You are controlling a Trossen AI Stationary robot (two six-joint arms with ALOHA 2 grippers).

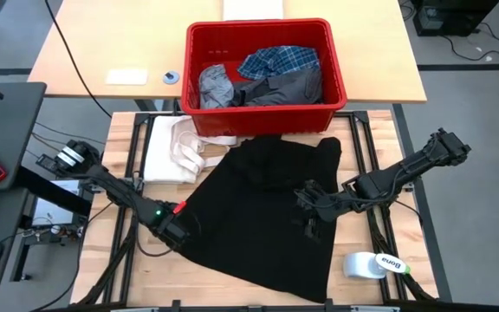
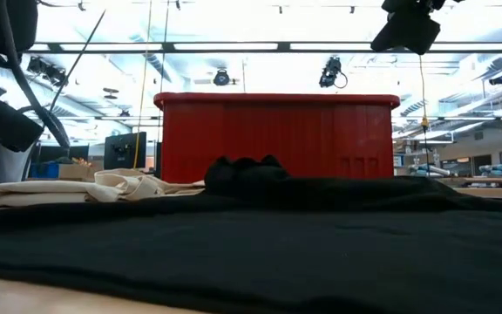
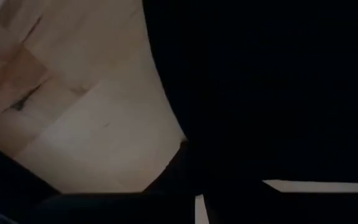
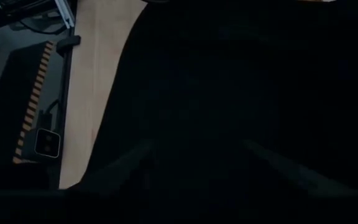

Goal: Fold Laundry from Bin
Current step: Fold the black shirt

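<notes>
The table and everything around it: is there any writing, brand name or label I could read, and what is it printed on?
"Bona": on the white spray bottle lying at the table's near right corner.
The small round label on the table behind the red bin: too small to read.
No other writing shows.

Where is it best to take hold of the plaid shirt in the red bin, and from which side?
Probably from straight above, pinching a raised fold of the plaid shirt. It lies crumpled on top at the back of the bin, whose walls block any sideways approach.

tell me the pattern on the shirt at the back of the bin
Blue-and-white plaid shirt, clearest in the high view.
</notes>
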